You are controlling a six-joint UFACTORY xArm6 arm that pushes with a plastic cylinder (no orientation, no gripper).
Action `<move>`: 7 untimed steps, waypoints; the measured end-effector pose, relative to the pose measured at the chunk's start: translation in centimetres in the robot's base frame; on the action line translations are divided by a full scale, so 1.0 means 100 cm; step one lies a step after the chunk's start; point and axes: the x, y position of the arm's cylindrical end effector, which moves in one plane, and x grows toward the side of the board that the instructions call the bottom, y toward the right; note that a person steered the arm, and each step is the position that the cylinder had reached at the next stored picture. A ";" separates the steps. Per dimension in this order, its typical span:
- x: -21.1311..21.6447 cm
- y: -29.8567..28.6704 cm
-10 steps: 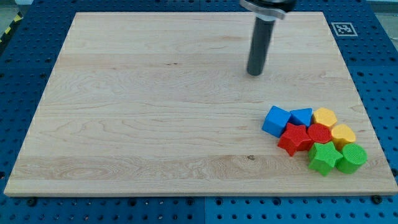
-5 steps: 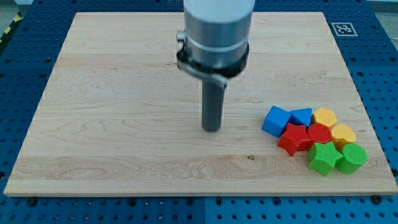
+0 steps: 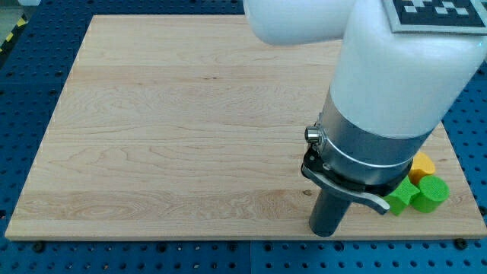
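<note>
My tip (image 3: 326, 231) rests on the wooden board (image 3: 183, 129) close to its bottom edge, right of centre. The arm's white and grey body fills the view's right and covers most of the block cluster. Only a green star block (image 3: 401, 199), a green cylinder block (image 3: 429, 193) and part of a yellow block (image 3: 421, 164) show at the arm's right. The green star is the nearest visible block, a short way right of my tip and slightly above it. The blue and red blocks are hidden behind the arm.
A blue pegboard table (image 3: 30, 91) surrounds the board. A black-and-white marker tag (image 3: 437, 9) sits on the arm at the view's top right.
My tip has swept from the board's top right, through its middle, down to the bottom edge just left of the cluster. The arm now hides most blocks.
</note>
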 end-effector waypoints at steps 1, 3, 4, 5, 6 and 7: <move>0.000 0.020; -0.001 0.095; 0.000 0.095; 0.000 0.127; 0.000 0.137; -0.003 0.131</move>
